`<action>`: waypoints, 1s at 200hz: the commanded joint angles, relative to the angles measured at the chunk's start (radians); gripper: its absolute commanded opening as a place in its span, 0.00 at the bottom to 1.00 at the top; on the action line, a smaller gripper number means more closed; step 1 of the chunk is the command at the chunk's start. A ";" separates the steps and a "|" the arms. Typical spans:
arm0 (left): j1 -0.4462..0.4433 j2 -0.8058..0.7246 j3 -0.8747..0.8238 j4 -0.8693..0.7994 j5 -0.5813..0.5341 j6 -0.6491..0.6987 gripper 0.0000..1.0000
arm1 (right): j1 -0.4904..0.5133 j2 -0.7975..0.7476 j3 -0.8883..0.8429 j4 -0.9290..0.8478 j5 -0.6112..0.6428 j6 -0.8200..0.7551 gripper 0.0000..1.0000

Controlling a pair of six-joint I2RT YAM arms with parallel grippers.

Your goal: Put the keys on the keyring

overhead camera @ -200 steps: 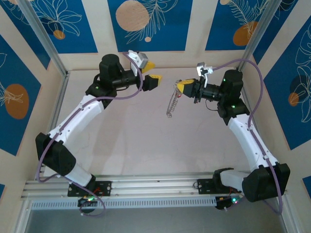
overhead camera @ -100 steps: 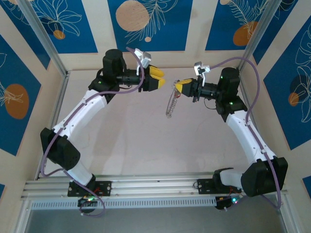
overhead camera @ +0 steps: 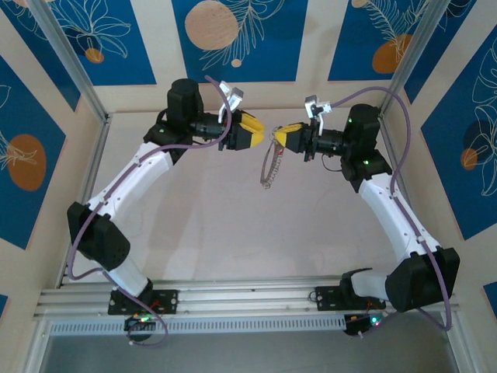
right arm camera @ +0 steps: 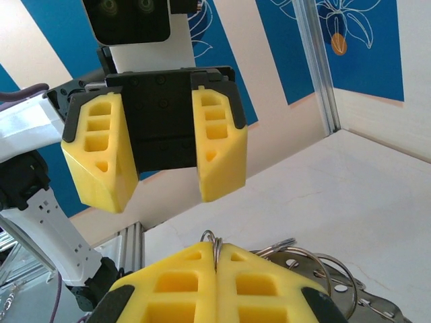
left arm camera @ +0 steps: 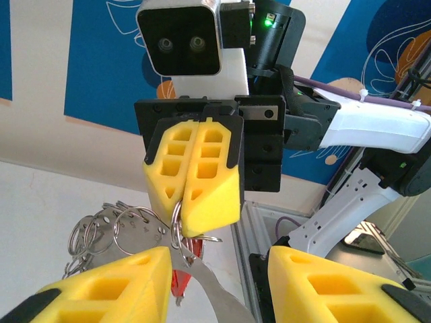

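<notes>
Yellow-tipped right tool [overhead camera: 277, 134] is pinched tight on the keyring [overhead camera: 268, 167], which hangs down from it above the table [overhead camera: 233, 225]. A little red key [left arm camera: 180, 282] dangles just below it. The left tool [overhead camera: 256, 129] faces it, partly open, closed on nothing.

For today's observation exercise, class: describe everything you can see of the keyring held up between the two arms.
The keyring is a bunch of thin, silvery, metal-looking rings linked together. Its top ring is pinched in the shut right gripper; the rest dangles above the table. A small red piece and a flat silvery blade hang with it. The open left gripper is close by; contact cannot be told.
</notes>
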 commanded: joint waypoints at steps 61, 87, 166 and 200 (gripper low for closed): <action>-0.006 0.024 0.016 -0.017 0.012 0.016 0.39 | 0.034 0.016 0.050 0.015 -0.003 0.004 0.00; -0.011 0.029 0.017 -0.022 0.014 0.019 0.38 | 0.039 0.021 0.055 0.015 0.000 0.002 0.00; -0.030 0.039 0.034 -0.080 0.007 0.068 0.28 | 0.041 0.033 0.056 0.019 0.005 0.004 0.00; -0.034 0.040 0.037 -0.086 -0.003 0.076 0.23 | 0.042 0.034 0.053 0.020 0.007 0.006 0.00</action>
